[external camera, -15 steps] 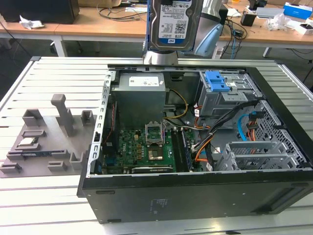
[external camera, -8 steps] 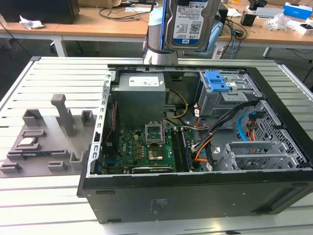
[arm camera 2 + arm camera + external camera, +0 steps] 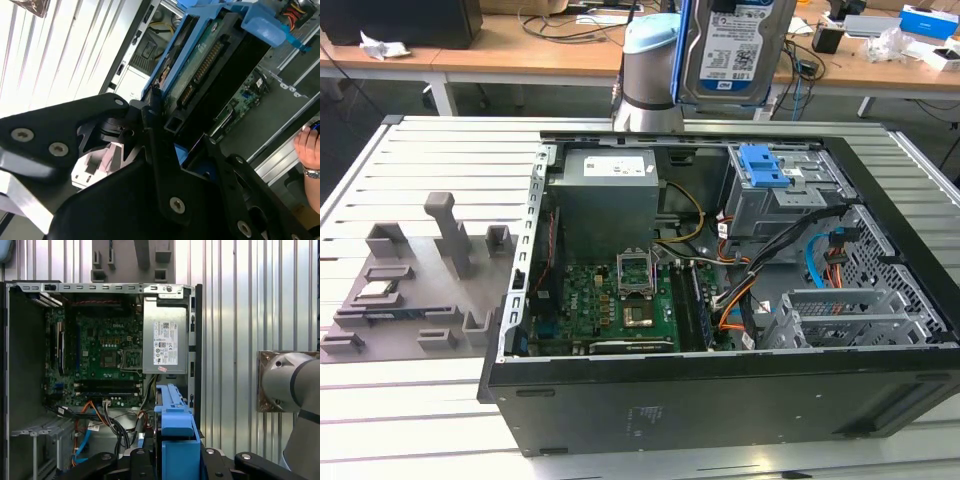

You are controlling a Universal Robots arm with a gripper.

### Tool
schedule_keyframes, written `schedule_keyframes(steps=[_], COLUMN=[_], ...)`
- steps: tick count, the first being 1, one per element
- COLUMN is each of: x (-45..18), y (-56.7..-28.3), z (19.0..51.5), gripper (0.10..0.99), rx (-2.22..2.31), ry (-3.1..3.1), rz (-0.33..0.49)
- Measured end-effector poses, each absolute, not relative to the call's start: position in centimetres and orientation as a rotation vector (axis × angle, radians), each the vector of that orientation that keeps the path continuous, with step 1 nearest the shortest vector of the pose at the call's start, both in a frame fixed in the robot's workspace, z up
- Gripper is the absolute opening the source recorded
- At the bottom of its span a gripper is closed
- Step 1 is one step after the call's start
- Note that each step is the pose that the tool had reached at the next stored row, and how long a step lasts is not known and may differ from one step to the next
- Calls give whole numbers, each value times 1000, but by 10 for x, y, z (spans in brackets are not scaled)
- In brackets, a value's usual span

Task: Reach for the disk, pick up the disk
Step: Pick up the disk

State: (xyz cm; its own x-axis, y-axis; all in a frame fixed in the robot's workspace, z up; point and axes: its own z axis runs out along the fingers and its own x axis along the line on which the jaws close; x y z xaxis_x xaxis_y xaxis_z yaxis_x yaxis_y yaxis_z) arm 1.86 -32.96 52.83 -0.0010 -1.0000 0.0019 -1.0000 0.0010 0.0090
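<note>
Disk hangs upright in the exterior view, its labelled face to the camera. It sits beside the arm, clear above the far edge of the open computer case, which lies on the ribbed metal worktop. A grey fixture block sits on the exterior view's left. In the second wrist view the pincer is clamped on the disk, with black fingers pressed against both sides by its blue side bracket. A person's hand shows at the edge. In the first wrist view the blue-bracketed disk stands between the pincer's fingers, over the case's edge.
</note>
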Motion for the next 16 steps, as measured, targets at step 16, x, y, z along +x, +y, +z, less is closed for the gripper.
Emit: schedule_keyframes(steps=[16], x=[81], y=[-329], z=[528], gripper=[365], rx=[2215], ry=[-2217], rz=[-8])
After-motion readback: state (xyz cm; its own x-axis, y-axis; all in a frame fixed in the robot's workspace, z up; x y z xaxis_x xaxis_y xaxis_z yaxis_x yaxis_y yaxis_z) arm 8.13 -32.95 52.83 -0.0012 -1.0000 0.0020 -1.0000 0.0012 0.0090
